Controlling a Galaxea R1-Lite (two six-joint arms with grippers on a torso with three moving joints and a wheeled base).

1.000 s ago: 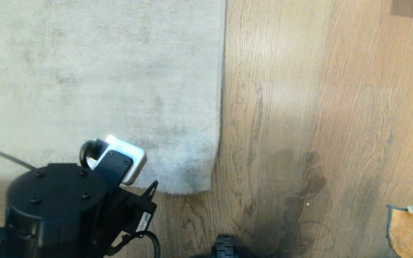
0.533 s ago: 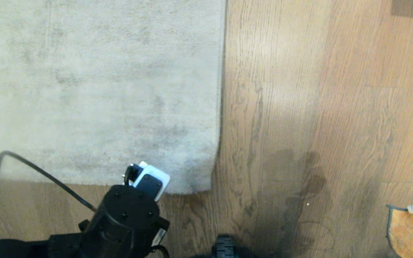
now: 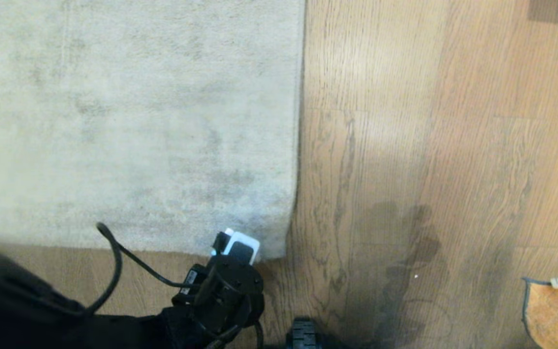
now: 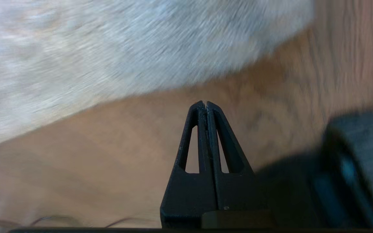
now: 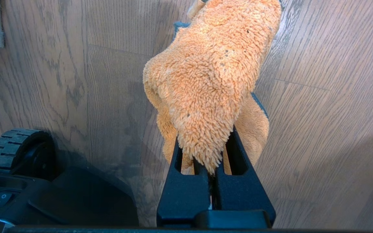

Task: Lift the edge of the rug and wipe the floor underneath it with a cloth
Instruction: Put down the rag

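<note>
From the head camera I have the rug edge point(image 3: 298, 145) running straight down the middle of the frame, ending in a square corner point(image 3: 279, 245) at about four o'clock from the rug's centre. The rug lies flat on the floor point(image 3: 405, 121), nothing raised. My left end effector point(image 4: 206, 105) sits low over bare planks just short of that corner; the wrist camera shows its two black fingers point(image 4: 219, 136) pressed together tip to tip, closed on nothing, with the grey pile at roughly twelve o'clock beyond the tips and apart from them. In the head camera the left arm's wrist housing point(image 3: 233, 286) covers the fingers, sitting right at the rug's near border.

My right end effector point(image 5: 210, 168) is clamped on the cloth point(image 5: 212, 74), the orange fuzzy rag bunching up past the fingertips with its dark trim showing. The head camera catches the cloth at the four o'clock corner. A base wheel point(image 5: 18, 145) shows at eight o'clock in the right wrist camera.
</note>
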